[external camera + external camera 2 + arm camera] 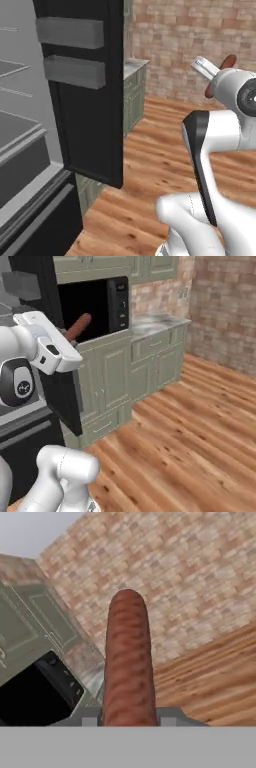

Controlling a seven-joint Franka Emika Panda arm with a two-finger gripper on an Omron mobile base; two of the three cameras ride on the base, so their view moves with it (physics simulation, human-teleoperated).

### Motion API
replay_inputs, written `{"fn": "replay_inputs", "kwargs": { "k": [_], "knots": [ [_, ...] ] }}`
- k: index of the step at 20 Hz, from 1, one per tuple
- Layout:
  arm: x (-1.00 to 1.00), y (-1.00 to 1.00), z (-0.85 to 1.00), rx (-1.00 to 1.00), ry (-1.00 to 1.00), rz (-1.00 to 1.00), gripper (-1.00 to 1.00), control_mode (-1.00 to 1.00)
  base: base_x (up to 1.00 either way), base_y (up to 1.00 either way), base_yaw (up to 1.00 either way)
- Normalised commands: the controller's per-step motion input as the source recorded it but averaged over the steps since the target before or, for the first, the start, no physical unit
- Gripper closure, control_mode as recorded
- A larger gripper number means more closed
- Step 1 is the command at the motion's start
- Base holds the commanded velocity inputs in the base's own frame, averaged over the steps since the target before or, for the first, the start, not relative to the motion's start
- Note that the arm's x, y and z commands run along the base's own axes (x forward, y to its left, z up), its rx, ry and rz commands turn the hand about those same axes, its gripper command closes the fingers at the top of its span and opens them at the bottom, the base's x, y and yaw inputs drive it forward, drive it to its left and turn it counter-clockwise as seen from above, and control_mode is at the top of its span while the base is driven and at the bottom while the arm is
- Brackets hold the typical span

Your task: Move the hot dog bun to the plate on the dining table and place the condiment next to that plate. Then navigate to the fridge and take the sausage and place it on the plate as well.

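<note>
The gripper (pixel 128 721) is clamped on the sausage (pixel 127 662), which stands straight out from between the jaws toward twelve o'clock in the hand view, gripped near its middle with an end sticking free on either side. From the right base view the sausage (pixel 78 326) pokes up toward one o'clock past the white hand, in front of the dark microwave (pixel 92 308); from the left base view just its reddish ends (pixel 228 62) show either side of the wrist.

At nine o'clock of the arm stands the fridge (pixel 30 145), its black door (pixel 87 100) hanging open with grey bins on the inside. Beyond lie green cabinets (pixel 145 366), the wood floor (pixel 200 426) and a brick wall (pixel 200 587).

As I judge it, the pick is done and the carry to the plate is the step in hand. With both ends free, the sausage could pivot or slip if the arm swings hard, so a steady wrist and slow turns suit. The open door sits close at the arm's left; back the base clear before turning. How deep the jaws bite I can't quite tell, since the grip point lies at the very edge of the hand view.
</note>
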Motion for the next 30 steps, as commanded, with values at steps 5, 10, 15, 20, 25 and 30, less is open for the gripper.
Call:
{"fn": "replay_inputs", "kwargs": {
  "k": [5,10,15,20,25,30],
  "knots": [
    [0.00,0.00,0.00,0.00,0.00,0.00,1.00,1.00,0.16,-0.26,-0.92],
    [0.00,0.00,0.00,0.00,0.00,0.00,1.00,1.00,0.17,-0.38,-0.84],
    [0.00,0.00,0.00,0.00,0.00,0.00,1.00,1.00,0.43,-0.14,-0.83],
    [0.00,0.00,0.00,0.00,0.00,0.00,1.00,1.00,0.47,-0.01,-0.78],
    [0.00,0.00,0.00,0.00,0.00,0.00,1.00,1.00,0.61,0.28,-0.64],
    [0.00,0.00,0.00,0.00,0.00,0.00,1.00,1.00,0.88,0.82,-0.50]
  ]
}}
